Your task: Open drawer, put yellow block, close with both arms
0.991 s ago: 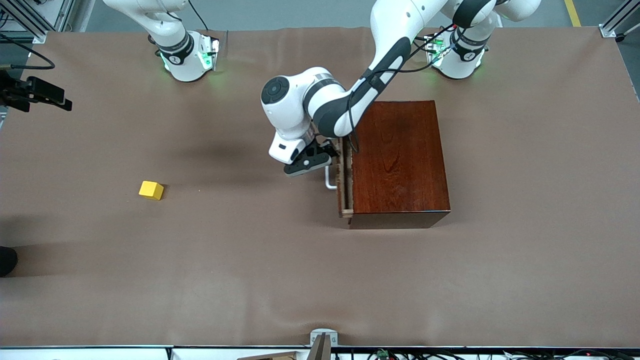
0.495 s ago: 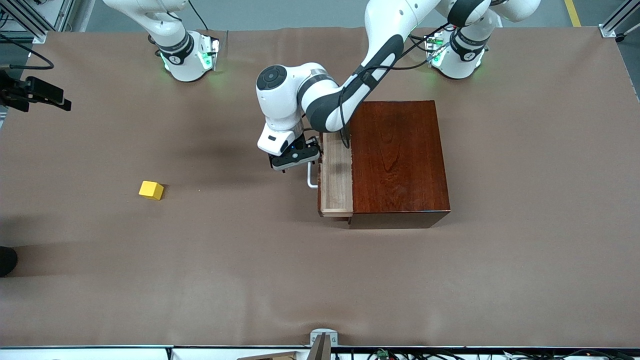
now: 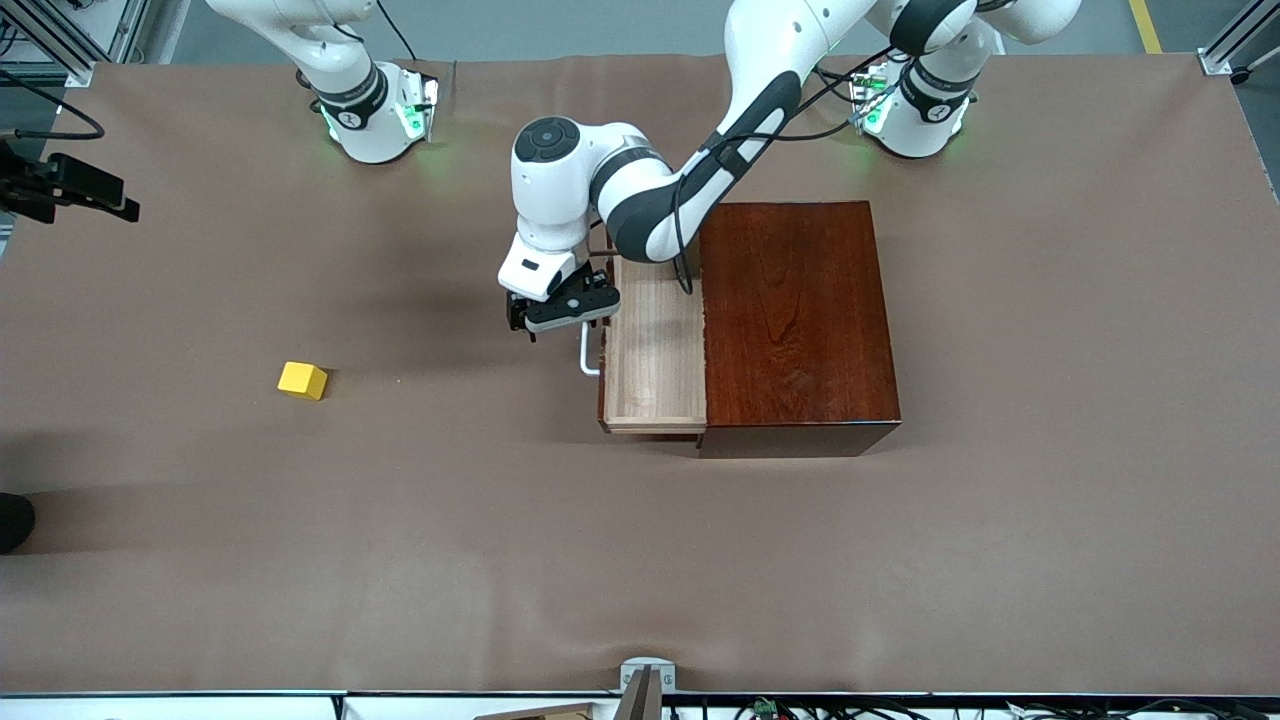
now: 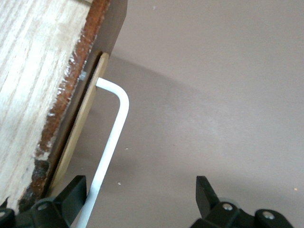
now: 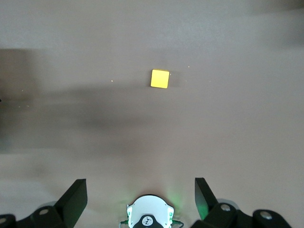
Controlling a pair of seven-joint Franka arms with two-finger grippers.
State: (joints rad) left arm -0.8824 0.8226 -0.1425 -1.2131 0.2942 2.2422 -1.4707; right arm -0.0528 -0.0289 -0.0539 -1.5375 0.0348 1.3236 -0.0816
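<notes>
The left arm [image 3: 640,200] hides the drawer's [image 3: 655,355] farther corner.

Right claw [image 5: 137,199] spread wide, high over yellow block [image 5: 160,79], brown table [image 5: 237,133]

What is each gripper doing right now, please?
Left gripper: open, fingers either side of the drawer's white handle, not clamped.
Right gripper: open, empty, high over the table, yellow block below.
</notes>
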